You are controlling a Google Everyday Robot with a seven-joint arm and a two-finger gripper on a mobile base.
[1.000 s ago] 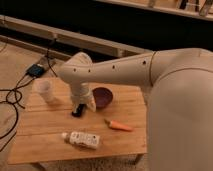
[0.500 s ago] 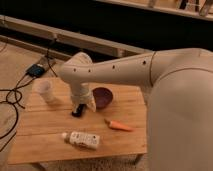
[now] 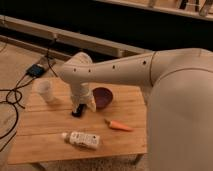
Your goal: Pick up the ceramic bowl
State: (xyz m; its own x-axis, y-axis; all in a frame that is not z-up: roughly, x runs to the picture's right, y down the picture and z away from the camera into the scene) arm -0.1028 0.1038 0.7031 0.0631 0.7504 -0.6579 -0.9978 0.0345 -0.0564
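— Where is the ceramic bowl (image 3: 105, 96)?

— It sits upright on the wooden bench (image 3: 45, 125), toward the back edge and a little right of the middle. It is dark maroon and nothing can be seen inside it.

— And the tool (image 3: 78, 112)?

— It hangs over the bench just left of the bowl, its dark tip well above the boards. How far open it is cannot be told, and it does not appear to have hold of anything. The pale wrist above it covers the bowl's left rim, so whether the two touch cannot be told either.

— What crowds the bowl?

— Chiefly the arm (image 3: 115, 72) itself, which reaches in from the right and passes above and behind the bowl. A carrot (image 3: 119, 125) lies in front of the bowl and slightly to its right, near but apart from it, with its thin end pointing right.

— Anything else on the bench?

— A translucent white cup (image 3: 44, 91) stands upright at the left rear, well apart from the bowl, with the tool between them. A white bottle (image 3: 81, 139) lies on its side near the front edge, cap end to the left.

— And off the bench?

— Dark cables (image 3: 10, 100) trail over the floor on the left, and a small dark box (image 3: 37, 70) lies behind the cup.
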